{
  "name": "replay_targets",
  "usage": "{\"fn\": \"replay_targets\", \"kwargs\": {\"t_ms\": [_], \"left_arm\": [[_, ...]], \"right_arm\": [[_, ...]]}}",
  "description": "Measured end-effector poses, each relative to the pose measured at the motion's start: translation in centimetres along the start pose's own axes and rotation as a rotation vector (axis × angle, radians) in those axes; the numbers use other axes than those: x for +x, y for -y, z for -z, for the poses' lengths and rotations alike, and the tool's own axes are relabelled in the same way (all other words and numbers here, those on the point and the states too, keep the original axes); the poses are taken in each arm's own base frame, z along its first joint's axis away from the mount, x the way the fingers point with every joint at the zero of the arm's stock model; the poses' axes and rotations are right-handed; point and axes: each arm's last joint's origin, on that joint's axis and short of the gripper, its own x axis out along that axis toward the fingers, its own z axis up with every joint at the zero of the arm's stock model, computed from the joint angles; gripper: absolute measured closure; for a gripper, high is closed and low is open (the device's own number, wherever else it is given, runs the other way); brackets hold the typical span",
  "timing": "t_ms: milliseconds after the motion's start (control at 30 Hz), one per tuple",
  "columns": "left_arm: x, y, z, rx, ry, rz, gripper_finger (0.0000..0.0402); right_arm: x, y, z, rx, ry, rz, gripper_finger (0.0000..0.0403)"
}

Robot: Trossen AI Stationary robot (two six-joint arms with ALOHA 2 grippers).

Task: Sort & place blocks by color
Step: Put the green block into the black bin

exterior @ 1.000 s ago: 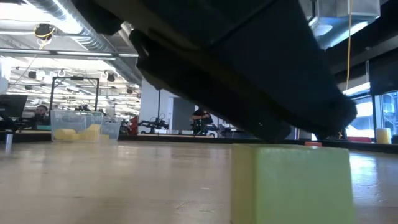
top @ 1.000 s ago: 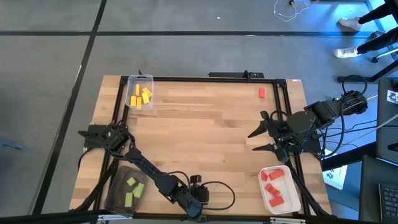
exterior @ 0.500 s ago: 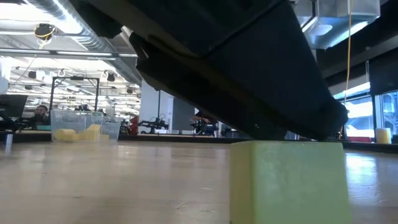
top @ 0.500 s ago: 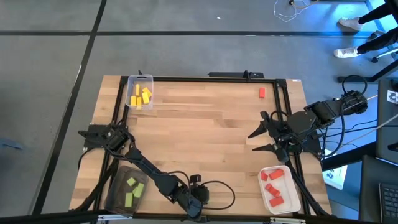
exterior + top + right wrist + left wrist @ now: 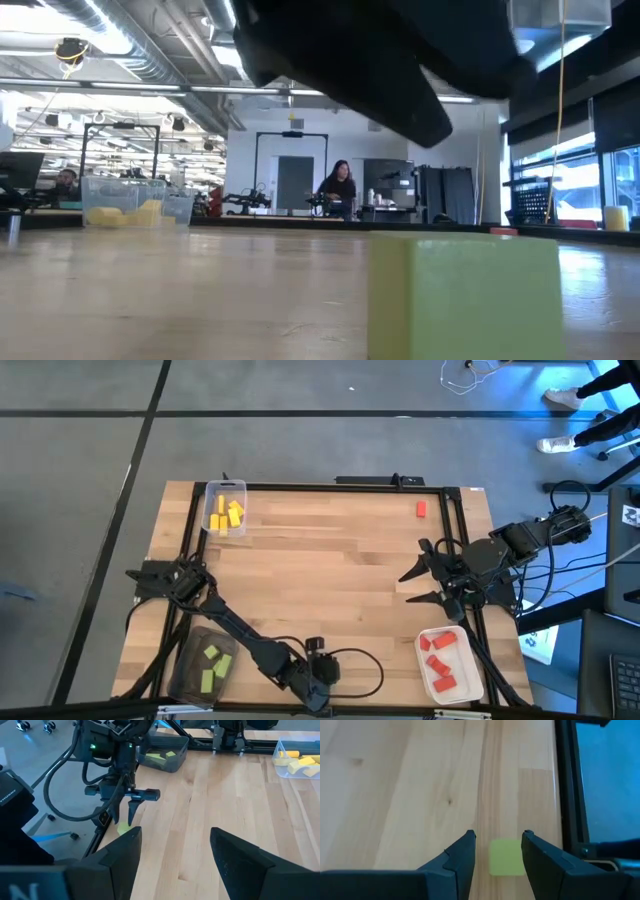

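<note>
One light green block (image 5: 506, 857) lies on the wooden counter (image 5: 410, 795) near its front edge, below the left gripper's (image 5: 499, 854) released, parted fingers (image 5: 462, 855). It looks small, rigid and light; flat opposite sides should take a firm pinch. Right gripper (image 5: 420, 586) waits, spread wide and empty.

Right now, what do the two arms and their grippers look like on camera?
Both arms are dark, jointed links. The left gripper has two matte black, angular, wedge-shaped fingers; a black cable loops beside its wrist, where a small green light glows. The right gripper has the same broad black fingers, with black cables trailing behind its arm.
</note>
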Motion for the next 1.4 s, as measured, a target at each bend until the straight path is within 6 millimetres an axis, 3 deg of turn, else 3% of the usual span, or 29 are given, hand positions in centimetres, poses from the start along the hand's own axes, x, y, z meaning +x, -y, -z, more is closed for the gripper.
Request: {"fn": "replay_targets", "kwargs": {"t_ms": [300,667,1000,1400], "left_arm": [[0.1,0.1,-0.1,-0.174,-0.078,0.105,0.0253],[0.3,-0.2,-0.4,-0.192,-0.081,0.122,0.0251],[1.0,-1.5,-1.3,-0.352,-0.160,0.192,0.0250],[1.4,-2.0,-2.0,-0.401,-0.190,0.251,0.0250]], "right_arm": [[0.0,0.0,0.0,0.000,0.000,0.000,0.0166],[0.0,0.0,0.0,0.000,0.000,0.000,0.0166],[0.0,0.0,0.0,0.000,0.000,0.000,0.0166],[0.0,0.0,0.0,0.000,0.000,0.000,0.0166]]}}
